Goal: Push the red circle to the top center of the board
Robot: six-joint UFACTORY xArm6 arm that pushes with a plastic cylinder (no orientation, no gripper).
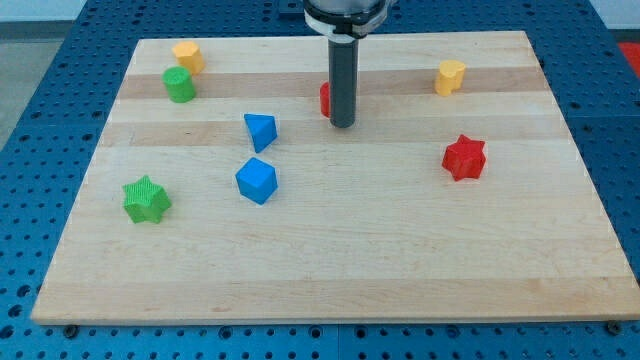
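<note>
**Camera view: rod set against the red circle, upper middle of the board**

Camera view shows the red circle (325,98) slightly above board centre, only a sliver of its left edge showing from behind the rod. My tip (342,125) rests on the board at about 5 o'clock from the block, just beside it; whether the two touch cannot be told, since the rod hides the block's right part. No claw is fitted: the arm ends in a plain rod that holds nothing and can only push.

Judged from this layout, the step in hand is lining up the push towards 12 o'clock. A tip placed at 5 o'clock would tend to send the block up and to the left, so it is better brought round to 6 o'clock, squarely below the block, and then driven straight up in a slow, centred stroke so the round block does not slip off sideways.

Outward from the block: a blue triangular block (260,131) lies at 8 o'clock, a blue cube (256,180) beyond it, and a green star (146,199) farther out. A green cylinder (180,85) and a yellow block (187,55) sit towards 10 o'clock; another yellow block (450,76) is at 2 o'clock and a red star (464,157) at 4 o'clock. None stands between the block and the board's top edge (330,37), and the blue perforated desk (40,100) surrounds the board.
</note>
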